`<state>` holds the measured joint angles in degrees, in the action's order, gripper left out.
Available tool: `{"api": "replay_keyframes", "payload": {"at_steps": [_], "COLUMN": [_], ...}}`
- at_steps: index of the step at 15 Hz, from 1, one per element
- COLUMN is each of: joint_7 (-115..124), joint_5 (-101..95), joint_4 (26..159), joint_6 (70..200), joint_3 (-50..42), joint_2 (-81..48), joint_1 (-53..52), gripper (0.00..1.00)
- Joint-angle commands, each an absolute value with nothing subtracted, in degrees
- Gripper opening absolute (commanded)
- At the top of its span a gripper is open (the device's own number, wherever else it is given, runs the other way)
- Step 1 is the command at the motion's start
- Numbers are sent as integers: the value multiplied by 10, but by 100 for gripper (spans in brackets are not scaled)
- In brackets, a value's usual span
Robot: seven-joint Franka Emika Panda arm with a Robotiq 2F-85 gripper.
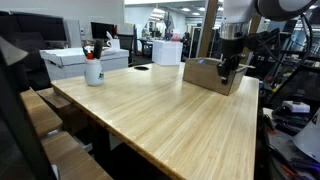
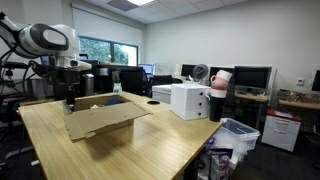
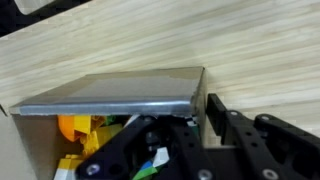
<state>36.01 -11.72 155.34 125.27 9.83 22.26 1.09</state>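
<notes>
An open brown cardboard box (image 1: 207, 76) sits on the light wooden table (image 1: 160, 115); it also shows in an exterior view (image 2: 108, 122). My gripper (image 1: 229, 68) reaches down at the box's edge, as an exterior view (image 2: 70, 100) also shows. In the wrist view the gripper (image 3: 201, 118) straddles the box's side wall (image 3: 197, 88), one finger inside and one outside, closed on it. A box flap (image 3: 110, 92) lies above. Yellow, green and white items (image 3: 78, 128) lie inside the box, partly hidden by the fingers.
A white mug with pens (image 1: 94, 70), a white case (image 1: 75, 60) and a small dark item (image 1: 141, 68) are at the table's far end. Beside the table stand a white box (image 2: 188, 100), a fan (image 2: 200, 72), a bin (image 2: 236, 135) and desks with monitors.
</notes>
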Motion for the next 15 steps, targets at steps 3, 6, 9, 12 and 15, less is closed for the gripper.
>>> {"api": "replay_keyframes", "payload": {"at_steps": [3, 6, 9, 12, 15], "joint_7": [497, 541, 577, 599, 629], "joint_5": [-222, -249, -274, -295, -324], "joint_4": [1559, 1555, 1550, 1544, 1536], "joint_6": [1211, 1181, 1148, 1120, 1088], "joint_3": [167, 182, 190, 198, 205], "joint_2": [231, 222, 209, 191, 162], "joint_1": [19, 10, 0, -9, -27], "gripper": [5, 7, 7, 7, 7]}}
